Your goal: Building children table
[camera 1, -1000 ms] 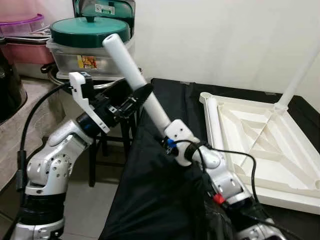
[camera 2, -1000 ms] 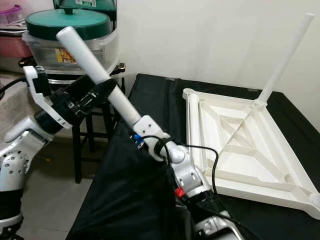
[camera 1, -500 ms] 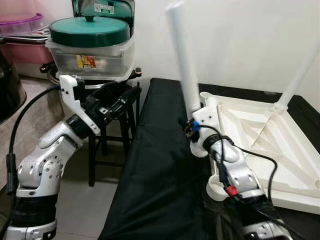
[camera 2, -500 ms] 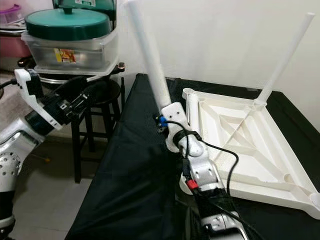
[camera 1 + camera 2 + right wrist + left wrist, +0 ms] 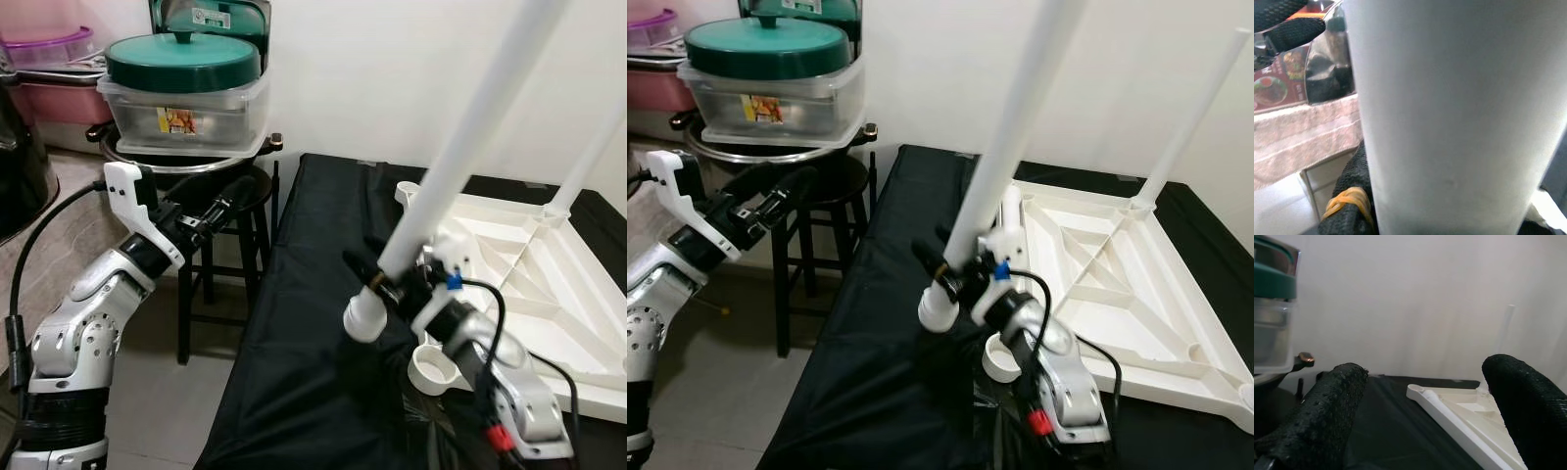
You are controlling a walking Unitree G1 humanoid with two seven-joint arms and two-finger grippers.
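Left eye view has the long white plastic table leg slanting up over the upturned white plastic tabletop, its round lower end hanging just off the tabletop's near corner above the black cloth. The right gripper pinches the leg close to that end. One leg already stands in the tabletop's far corner. Near corner socket sits empty beside the gripper. Looks like leg-fitting time: next, tip the leg upright, line its end over that socket, press down. Left gripper, fingers spread and empty, waits well off the tabletop by the dark stool.
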